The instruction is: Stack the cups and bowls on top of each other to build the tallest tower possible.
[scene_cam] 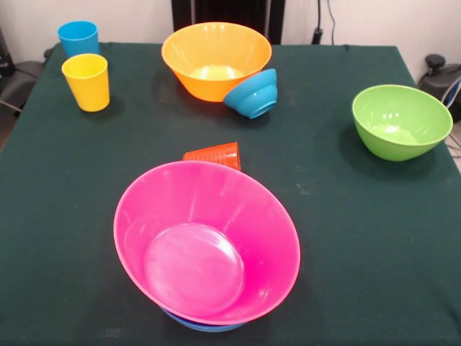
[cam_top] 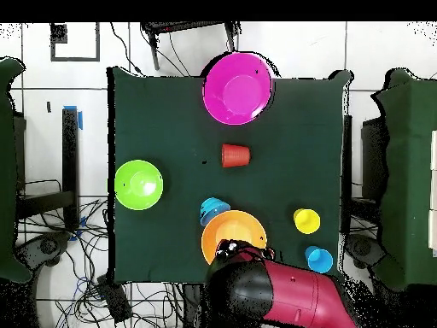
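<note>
Front view, read left to right; positions are given from the gripper.

Gripper (cam_top: pixel 243 251): seen only from overhead, as the dark end of the red and black arm (cam_top: pixel 286 295), sitting over the robot-side rim of the yellow-orange bowl. I cannot tell whether it is spread or closed, and nothing is visibly held.

Sky blue cup (scene_cam: pixel 78 37): upright, off to the robot's right of the gripper, near the table's robot-side edge.

Yellow cup (scene_cam: pixel 86 81): upright, just beside the blue one and apart from it, also to the gripper's right and a little further out.

Yellow-orange bowl (scene_cam: pixel 216 59): large, upright and empty. It is the closest item, directly below and just ahead of the gripper.

Small blue bowl (scene_cam: pixel 252 94): tilted, leaning on the outer wall of the yellow-orange bowl on its far side from the gripper.

Orange-red ribbed cup (scene_cam: pixel 214 154): mid-table, ahead of the gripper, between the yellow-orange bowl and the tower. It appears to lie on its side. From the front it is partly hidden behind the pink rim, and I cannot tell whether they touch.

Tower: large pink bowl (scene_cam: pixel 209 245), tilted, opening up, seated over a blue bowl (scene_cam: pixel 202 324) of which only a sliver of rim shows beneath. It is the item farthest from the gripper, at the opposite table edge.

Green bowl (scene_cam: pixel 402 121): upright, empty, alone, well off to the robot's left of the gripper.

All items rest on the dark green table (scene_cam: pixel 57 216).
</note>
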Motion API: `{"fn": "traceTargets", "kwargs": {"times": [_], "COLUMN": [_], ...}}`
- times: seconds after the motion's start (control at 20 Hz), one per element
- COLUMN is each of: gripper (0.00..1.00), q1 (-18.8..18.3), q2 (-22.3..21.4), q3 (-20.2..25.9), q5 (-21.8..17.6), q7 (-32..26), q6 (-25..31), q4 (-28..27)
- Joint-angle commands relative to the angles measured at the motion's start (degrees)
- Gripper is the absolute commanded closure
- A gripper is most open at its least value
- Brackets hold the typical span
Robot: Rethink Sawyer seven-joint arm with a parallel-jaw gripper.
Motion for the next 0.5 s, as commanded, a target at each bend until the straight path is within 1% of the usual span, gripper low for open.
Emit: {"fn": "traceTargets", "kwargs": {"times": [0.05, 0.15, 0.25, 0.35, 0.45, 0.5], "gripper": [0.0, 0.0, 0.0, 0.0, 0.0, 0.0], "q1": [-1.41, -1.05, -0.86, -1.91, -2.72, -2.93], "q2": [8.66, 10.05, 10.86, 12.01, 12.6, 14.06], "q3": [0.55, -0.41, -0.76, 0.57, 1.56, 1.62], "q5": [-7.73, -10.24, -11.42, -11.51, -10.14, -9.92], "q7": [-0.71, 0.93, 1.74, 0.4, 0.46, 1.08], "q6": [-6.85, -7.98, -8.55, -10.45, -10.81, -11.08], "q4": [6.19, 5.66, 5.09, 5.04, 5.47, 5.06]}}
